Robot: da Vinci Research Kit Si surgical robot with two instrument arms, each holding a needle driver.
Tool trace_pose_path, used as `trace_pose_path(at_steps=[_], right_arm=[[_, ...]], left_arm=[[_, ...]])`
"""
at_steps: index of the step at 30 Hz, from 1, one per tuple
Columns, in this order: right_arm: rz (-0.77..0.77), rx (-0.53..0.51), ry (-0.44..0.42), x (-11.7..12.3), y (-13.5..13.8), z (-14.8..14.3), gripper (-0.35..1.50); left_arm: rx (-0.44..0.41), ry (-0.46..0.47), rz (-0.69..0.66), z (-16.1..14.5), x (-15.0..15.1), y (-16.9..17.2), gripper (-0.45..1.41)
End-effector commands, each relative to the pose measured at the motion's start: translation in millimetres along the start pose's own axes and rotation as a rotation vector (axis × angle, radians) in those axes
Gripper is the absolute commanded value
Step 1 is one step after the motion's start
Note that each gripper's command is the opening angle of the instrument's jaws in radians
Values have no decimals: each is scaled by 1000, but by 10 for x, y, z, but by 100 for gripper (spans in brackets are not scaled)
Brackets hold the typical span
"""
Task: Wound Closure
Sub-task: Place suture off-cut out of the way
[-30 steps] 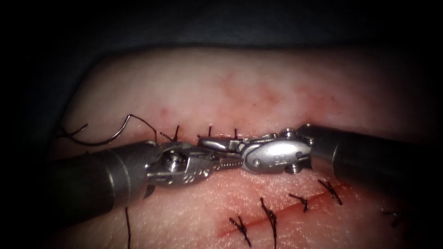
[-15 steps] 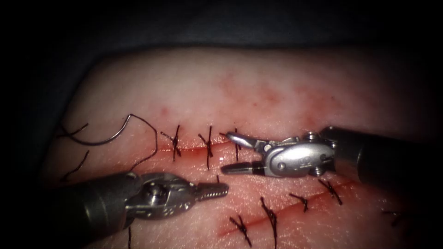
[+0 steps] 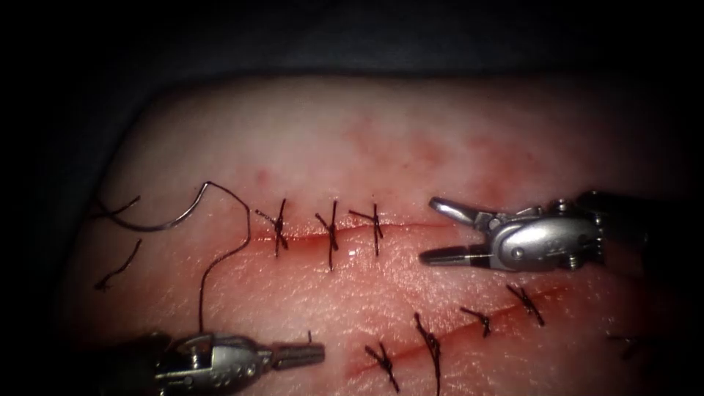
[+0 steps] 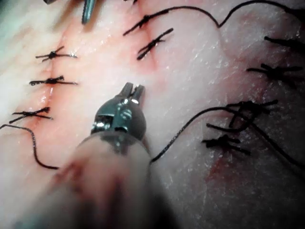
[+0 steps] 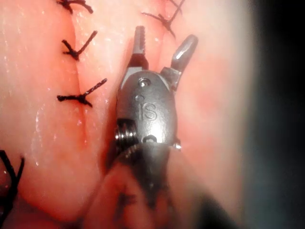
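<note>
The stitched cut (image 3: 400,226) in the tissue (image 3: 411,147) serves as the landmark: it carries three dark stitches (image 3: 331,229) along its left part, with red fluid (image 3: 304,238) lying in the line between them.

The right gripper (image 3: 431,231) sits at the right end of this cut with its jaws spread wide, one tip just above the line and the other just below it. It holds nothing. In the right wrist view the same gripper (image 5: 162,40) stands open over bare tissue beside the stitches, its jaws empty.

The left gripper (image 3: 315,355) is well below the cut, under its left end. Its jaws are drawn narrow, close to together. A short stub of thread (image 3: 309,336) stands up at the tip; whether the jaws pinch it cannot be told. The left wrist view shows this gripper (image 4: 132,88) with its tips nearly closed, resting over the tissue.

The curved needle (image 3: 165,227) lies flat on the tissue beyond the left end of the cut, held by neither tool and not driven into the tissue. Its thread (image 3: 220,260) leaves the needle's upper end, loops past the leftmost stitch and runs down to the left tool's shaft.

Two cut ends of thread (image 3: 117,268) lie at and just below the needle's left part. A second stitched cut (image 3: 455,330) runs below and to the right of the first.
</note>
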Motion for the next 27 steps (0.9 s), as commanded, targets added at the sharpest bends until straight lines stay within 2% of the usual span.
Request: trace_pose_path(at_steps=[1, 2, 4, 5, 6, 9, 13, 16, 22, 23, 27], right_arm=[[-1, 1, 5, -1, 1, 11, 143], [-1, 1, 5, 0, 1, 11, 143], [-1, 1, 6, 1, 1, 11, 143], [-1, 1, 6, 3, 0, 11, 141], [-1, 2, 6, 3, 0, 10, 141], [-1, 3, 7, 4, 0, 9, 140], [-1, 3, 8, 4, 0, 8, 140], [21, 3, 3, 3, 0, 7, 140], [39, -3, -13, 4, 0, 6, 141], [39, -6, -20, 5, 0, 4, 141], [38, -11, -35, 4, 0, 0, 141]], left_arm=[[-18, -7, -47, 11, -9, -7, 14], [-19, -11, -97, 12, -17, -8, 29], [-9, -26, -135, 13, -33, -12, 43], [13, -47, -185, 10, -46, -16, 61], [26, -60, -190, 7, -52, -17, 66], [58, -137, -199, -13, -71, -20, 66], [70, -182, -206, -37, -77, -18, 64], [82, -203, -166, -52, -63, -21, 64], [179, -40, -97, -69, -8, -32, 64], [195, -24, -89, -80, 10, -35, 64], [201, -35, -86, -102, 39, -43, 64]])
